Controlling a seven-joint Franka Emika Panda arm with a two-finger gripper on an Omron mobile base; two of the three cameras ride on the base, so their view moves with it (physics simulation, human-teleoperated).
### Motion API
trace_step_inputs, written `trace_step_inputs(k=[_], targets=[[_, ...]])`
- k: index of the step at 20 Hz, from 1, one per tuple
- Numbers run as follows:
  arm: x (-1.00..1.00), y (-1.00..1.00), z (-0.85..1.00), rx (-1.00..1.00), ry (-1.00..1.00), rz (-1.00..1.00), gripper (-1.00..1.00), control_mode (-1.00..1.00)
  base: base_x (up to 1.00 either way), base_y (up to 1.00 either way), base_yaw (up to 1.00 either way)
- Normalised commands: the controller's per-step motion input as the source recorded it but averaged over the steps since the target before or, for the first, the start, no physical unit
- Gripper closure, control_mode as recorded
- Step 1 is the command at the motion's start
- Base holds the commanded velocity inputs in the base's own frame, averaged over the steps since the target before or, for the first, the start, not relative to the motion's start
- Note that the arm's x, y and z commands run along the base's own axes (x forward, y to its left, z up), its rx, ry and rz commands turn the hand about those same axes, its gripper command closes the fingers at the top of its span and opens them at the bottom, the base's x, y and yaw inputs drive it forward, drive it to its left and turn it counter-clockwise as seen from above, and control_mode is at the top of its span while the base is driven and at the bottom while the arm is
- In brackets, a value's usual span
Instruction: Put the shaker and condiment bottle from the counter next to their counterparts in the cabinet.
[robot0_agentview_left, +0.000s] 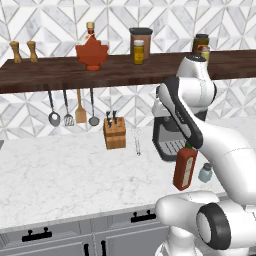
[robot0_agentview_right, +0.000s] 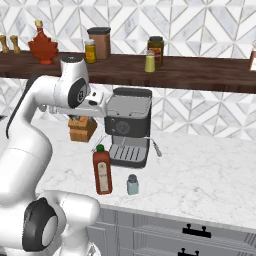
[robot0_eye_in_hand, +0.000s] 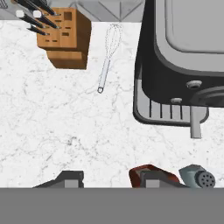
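Observation:
The condiment bottle (robot0_agentview_left: 185, 169) (robot0_agentview_right: 102, 172) stands upright near the counter's (robot0_agentview_left: 60, 175) front edge, dark red with a green cap. Just right of it is the tiny blue-grey shaker (robot0_agentview_left: 205, 173) (robot0_agentview_right: 132, 185). In the hand view, the bottle's top (robot0_eye_in_hand: 148, 173) and the shaker's cap (robot0_eye_in_hand: 199, 177) sit at the bottom right. My gripper (robot0_eye_in_hand: 110, 179) (robot0_agentview_right: 80, 119) hangs high over the counter, left of the coffee machine, pointing down. It is open, its fingertips apart over bare marble. On the cabinet shelf (robot0_agentview_left: 50, 72) stand the maple-leaf bottle (robot0_agentview_left: 92, 50) (robot0_agentview_right: 43, 46) and the yellow-green shaker (robot0_agentview_right: 149, 61).
A black coffee machine (robot0_agentview_right: 129, 125) (robot0_eye_in_hand: 183, 57) stands behind the bottle and shaker. A wooden knife block (robot0_agentview_left: 114, 132) (robot0_eye_in_hand: 65, 39) and a whisk (robot0_eye_in_hand: 107, 57) lie to its left. Utensils (robot0_agentview_left: 67, 112) hang under the shelf. Jars (robot0_agentview_left: 140, 44) and two wooden mills (robot0_agentview_left: 24, 51) share the shelf.

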Motion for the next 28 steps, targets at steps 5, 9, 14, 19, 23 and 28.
trace_step_inputs(k=[5,9,14,19,23,28], targets=[[-0.21,-0.02,0.0,0.0,-0.05,0.0,-1.0,-1.0,0.0,0.0,0.0],[-0.41,-0.21,0.0,0.0,-0.19,0.0,-1.0,-1.0,0.0,0.0,0.0],[-0.2,-0.41,0.0,0.0,-0.1,0.01,-1.0,-1.0,0.0,0.0,0.0],[-0.1,-0.43,-0.08,0.0,0.03,0.06,-1.0,-1.0,0.0,0.0,0.0],[-0.18,-0.46,-0.28,0.0,0.0,0.12,-1.0,-1.0,0.0,0.0,0.0],[-0.26,-0.57,-0.36,0.0,-0.01,0.26,-1.0,-1.0,0.0,0.0,0.0]])
